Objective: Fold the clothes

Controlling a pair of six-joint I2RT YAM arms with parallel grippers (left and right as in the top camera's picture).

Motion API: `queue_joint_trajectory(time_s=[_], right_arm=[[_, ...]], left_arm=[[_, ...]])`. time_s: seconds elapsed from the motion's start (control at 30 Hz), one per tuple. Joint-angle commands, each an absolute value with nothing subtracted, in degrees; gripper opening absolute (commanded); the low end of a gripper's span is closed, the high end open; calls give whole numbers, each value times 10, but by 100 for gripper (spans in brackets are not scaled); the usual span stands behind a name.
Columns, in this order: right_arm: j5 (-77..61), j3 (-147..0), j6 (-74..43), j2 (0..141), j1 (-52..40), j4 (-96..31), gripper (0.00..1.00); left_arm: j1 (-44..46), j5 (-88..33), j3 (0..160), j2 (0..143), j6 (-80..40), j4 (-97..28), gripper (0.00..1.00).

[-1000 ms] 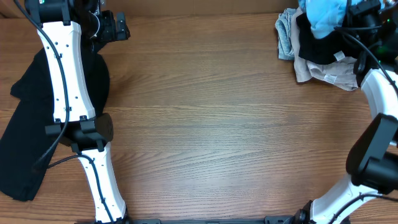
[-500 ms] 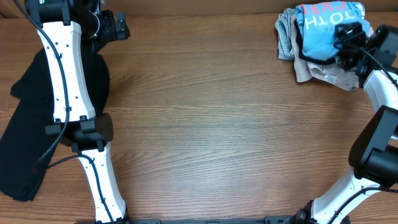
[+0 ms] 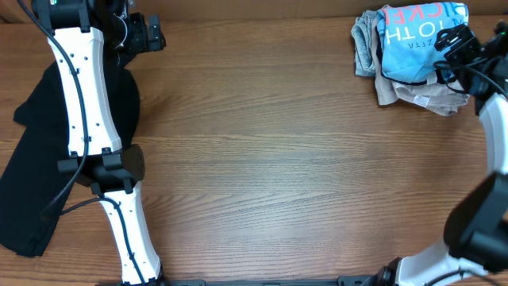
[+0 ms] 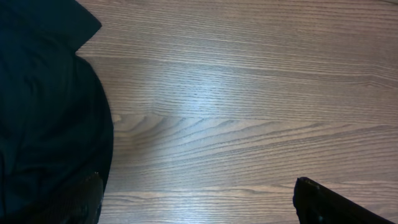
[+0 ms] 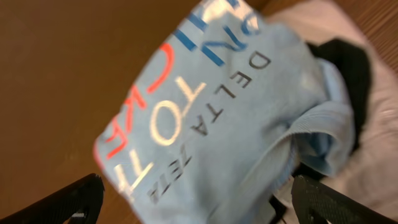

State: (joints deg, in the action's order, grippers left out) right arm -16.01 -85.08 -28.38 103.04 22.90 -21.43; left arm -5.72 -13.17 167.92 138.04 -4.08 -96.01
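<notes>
The light blue T-shirt lies folded on top of a pile at the table's far right corner, its white and red-orange lettering facing up. My right gripper hovers over its right edge, open. In the right wrist view the T-shirt fills the space beneath the right gripper, and both fingertips stand wide apart, clear of the cloth. A black garment sprawls at the left edge. My left gripper is open over bare wood; the black garment lies beside its left finger.
Under the T-shirt sit a grey garment, a beige one and a black piece. The left arm stretches over the black garment. The wooden table spreads between the two arms.
The right gripper has opened and let go of the blue T-shirt, which was bunched in it and now lies flat on the pile. The gripper has moved lower and toward the near edge. Left arm unmoved.
</notes>
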Motion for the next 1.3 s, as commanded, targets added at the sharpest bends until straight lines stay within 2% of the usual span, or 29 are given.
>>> queue_joint_trajectory(time_s=[0.0,0.23,0.37,0.53,0.87,1.13,1.27], right_arm=[[-117,-860,-235,969,233,-253,100],[-126,-860,-170,874,231,-367,100],[-201,-860,-89,803,221,-411,100],[-369,-860,33,713,182,-507,100],[-376,-860,28,593,50,-655,100],[-374,-860,29,585,41,-707,100],[-287,-859,31,588,41,-730,100]], left_arm=[[-60,-124,1676,1384,-30,-958,100],[-60,-118,1676,1384,-30,-960,100],[-60,-118,1676,1384,-30,-960,100],[-60,-118,1676,1384,-30,-960,100],[-60,-118,1676,1384,-30,-960,100],[-60,-118,1676,1384,-30,-960,100],[-60,-118,1676,1384,-30,-960,100]])
